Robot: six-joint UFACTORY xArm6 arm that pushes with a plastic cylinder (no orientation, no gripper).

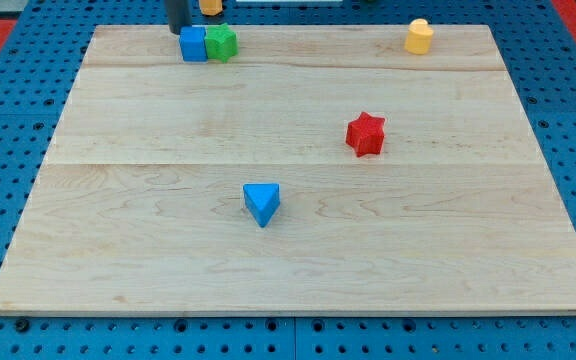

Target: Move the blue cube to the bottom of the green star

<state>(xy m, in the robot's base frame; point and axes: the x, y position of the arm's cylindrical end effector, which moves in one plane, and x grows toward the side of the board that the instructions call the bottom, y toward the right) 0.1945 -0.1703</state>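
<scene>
The blue cube [194, 44] sits near the top edge of the wooden board, at the view's upper left. The green star [222, 42] touches its right side. My tip [180, 29] is just above the blue cube's upper left corner, close to or touching it. The rod rises out of the view's top.
A red star [365, 134] lies right of the board's centre. A blue triangular block [261, 203] lies below the centre. A yellow block [419, 36] stands at the top right. An orange block [210, 6] sits off the board's [298, 265] top edge, above the green star.
</scene>
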